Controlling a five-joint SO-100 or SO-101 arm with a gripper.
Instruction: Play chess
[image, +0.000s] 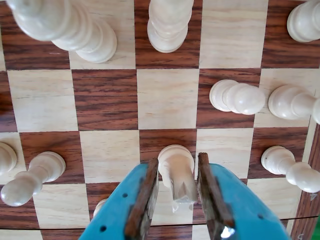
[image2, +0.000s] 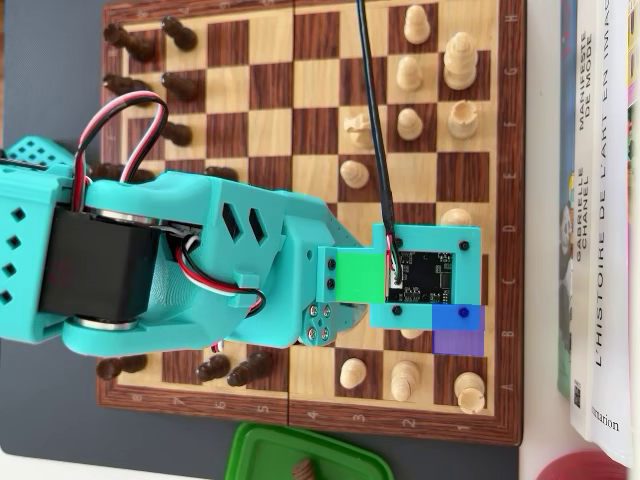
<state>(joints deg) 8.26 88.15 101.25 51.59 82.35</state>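
In the wrist view my blue gripper (image: 178, 160) with brown pads reaches onto the wooden chessboard (image: 105, 100). A white chess piece with a notched top (image: 177, 172) stands on a dark square between the jaws. The left pad (image: 146, 195) lies close against it and a thin gap shows at the right pad (image: 210, 190). The piece's base rests on the board. In the overhead view the teal arm (image2: 200, 260) and its camera board (image2: 425, 278) cover the gripper and this piece.
White pawns stand close by at the right (image: 237, 97) (image: 290, 167) and left (image: 32, 180), and taller white pieces at the top (image: 170, 22). Overhead, dark pieces (image2: 180, 85) line the left side and white ones (image2: 410, 75) the right. Books (image2: 595, 200) lie right of the board.
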